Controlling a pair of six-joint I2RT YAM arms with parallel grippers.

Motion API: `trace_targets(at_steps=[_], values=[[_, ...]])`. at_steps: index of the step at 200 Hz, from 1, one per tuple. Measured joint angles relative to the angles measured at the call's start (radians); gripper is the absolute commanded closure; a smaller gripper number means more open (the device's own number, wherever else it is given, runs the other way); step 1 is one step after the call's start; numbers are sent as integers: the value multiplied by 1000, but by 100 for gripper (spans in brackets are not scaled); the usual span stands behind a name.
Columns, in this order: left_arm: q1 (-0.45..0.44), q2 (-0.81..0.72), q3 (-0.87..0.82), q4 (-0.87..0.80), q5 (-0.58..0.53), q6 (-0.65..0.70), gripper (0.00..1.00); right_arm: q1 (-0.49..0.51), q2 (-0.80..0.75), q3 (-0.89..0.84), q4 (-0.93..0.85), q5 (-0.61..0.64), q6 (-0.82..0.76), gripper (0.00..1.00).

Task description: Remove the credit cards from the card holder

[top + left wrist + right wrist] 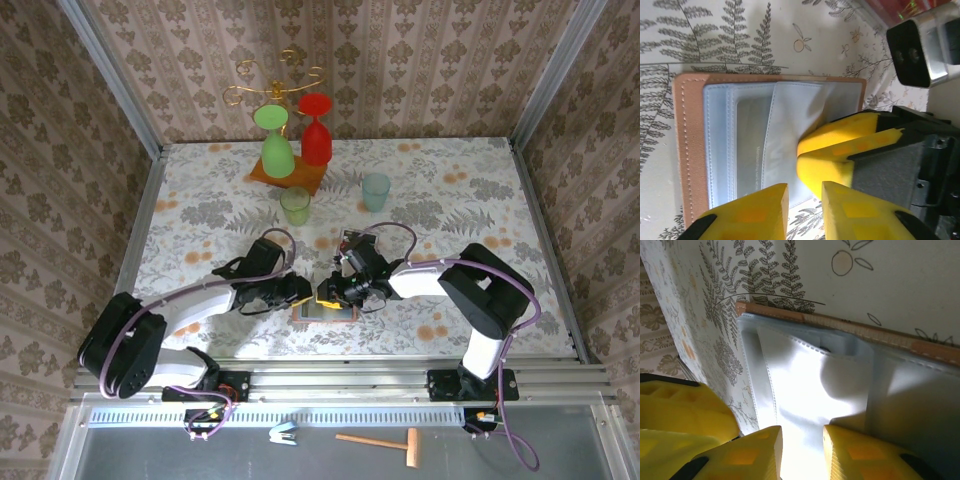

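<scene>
My left gripper holds nothing, its jaws a narrow gap apart at the near edge of the card holder. My right gripper is just as narrow, and a pale pocket flap shows through its gap, lifted in a soft fold. From my left wrist I see the right fingertips set down on the grey-blue lining. The two grippers almost meet tip to tip, left from the left, right from the right.

The holder lies open on the floral tablecloth, tan side down, close to the near edge and about mid-width. Farther off stand a green tumbler and, to its right, a pale teal tumbler. At the far side a wooden base carries an upturned green goblet and a red goblet.
</scene>
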Motion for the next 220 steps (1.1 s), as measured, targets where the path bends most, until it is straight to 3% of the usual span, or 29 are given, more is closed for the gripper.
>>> trace_targets(at_steps=[86,142,220], values=[[-5,73,-2,28,-20,-25,71,-6,0,-15,33,-7,10,72],[-5,89,-17,76,-21,-44,80,-6,0,-18,40,-10,13,73],[-5,109,-42,164,-2,-79,81,-6,0,-23,55,-18,31,73]])
